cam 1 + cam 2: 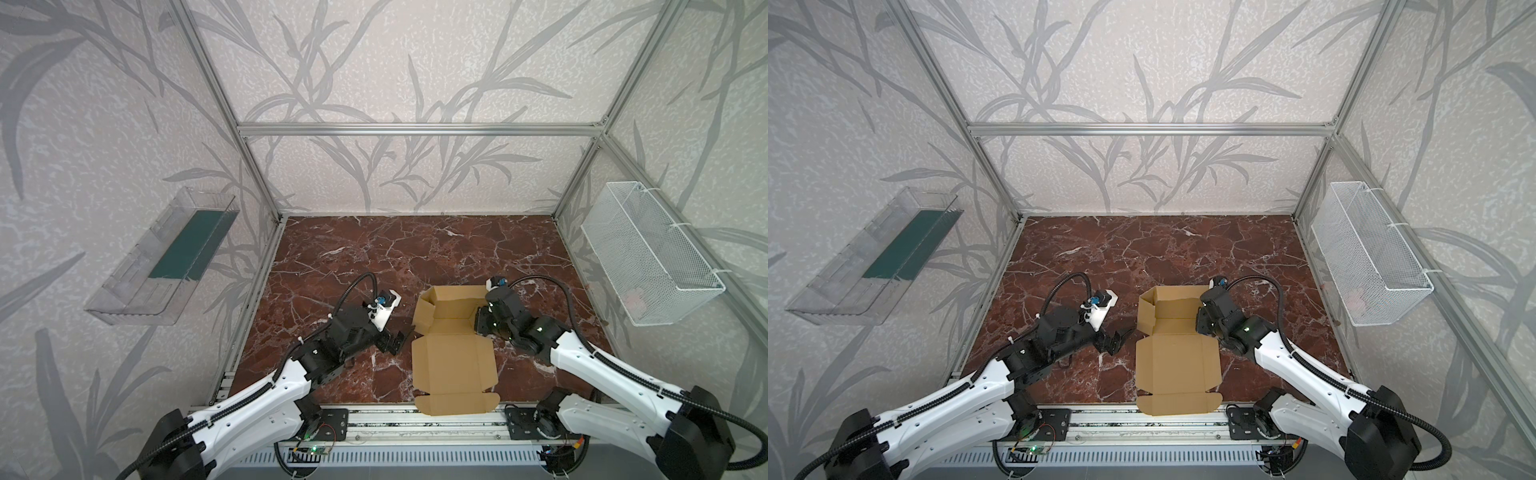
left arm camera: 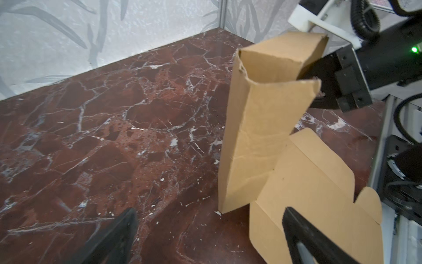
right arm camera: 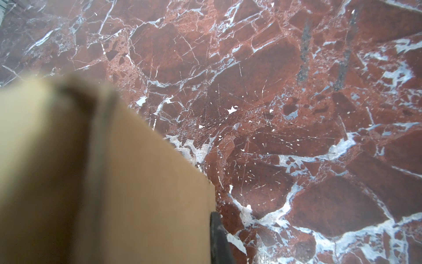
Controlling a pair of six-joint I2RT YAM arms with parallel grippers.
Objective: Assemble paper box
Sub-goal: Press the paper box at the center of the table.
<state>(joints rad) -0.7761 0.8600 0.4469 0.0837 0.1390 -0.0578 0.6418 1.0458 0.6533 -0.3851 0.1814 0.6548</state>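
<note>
Box (image 1: 453, 361) lies at lower centre of both top views on the red marble table (image 1: 374, 257), with its near flap overhanging the table's front edge. Its far end is folded up into walls, while the near panel stays flat. Left hand (image 1: 400, 338) sits just left of the box, jaws spread wide and touching nothing. Right hand (image 1: 478, 322) is clamped on the box's raised right wall. At upper right of the left wrist view, its black fingers (image 2: 328, 73) pinch that upright flap.
</note>
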